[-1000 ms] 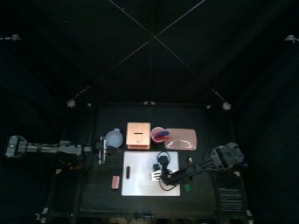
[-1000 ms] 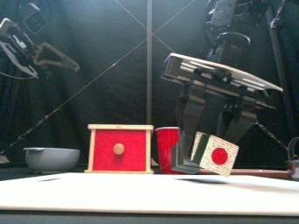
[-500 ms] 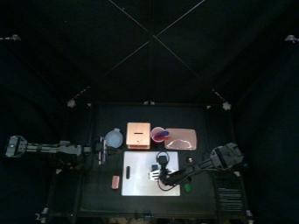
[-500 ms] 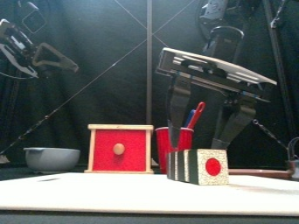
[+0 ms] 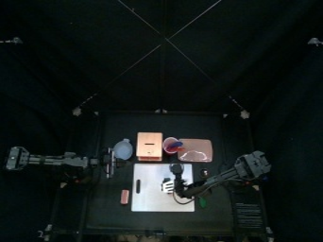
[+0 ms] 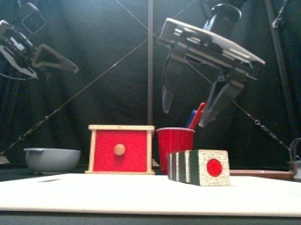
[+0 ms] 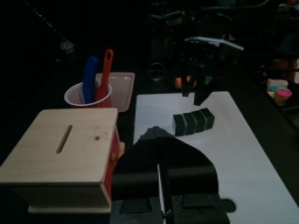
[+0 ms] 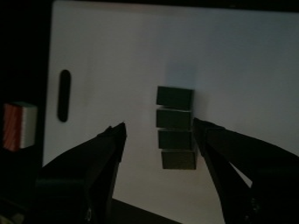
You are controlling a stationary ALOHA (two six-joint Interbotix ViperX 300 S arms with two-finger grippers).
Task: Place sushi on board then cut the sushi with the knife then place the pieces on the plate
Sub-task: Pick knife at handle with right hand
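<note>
We're seeing the R gripper (image 6: pixel 185 112) hanging above the sushi roll (image 6: pixel 200 167), jaws spread wide & pinching nothing, w/ open air betw. tips & roll. The roll is sitting on the white cutting board (image 6: pixel 106 195), toward the right arm's side. It's four squarish dark green blocks in a row, w/ thin gaps showing betw. them in the right wrist view. Its end face is showing pale, speckled, w/ a red dot. The board is looking flat & smooth, w/ a small reddish toy (image 8: pixel 17 124) lying just off its edge. Behind the board we're noting a glossy red cup (image 6: pixel 174 145) holding a blue knife (image 7: pixel 90 72) & a red knife (image 7: pixel 107 63), a pale wooden box (image 6: pixel 120 149) w/ red drawer front & round knob, and a rounded blue-grey bowl (image 6: pixel 52 158). The flat pink tray (image 5: pixel 198 148) is lying beside the cup. The L gripper (image 7: pixel 158 140) is resting at the table's left nr. the bowl, jaws pressed together.
</note>
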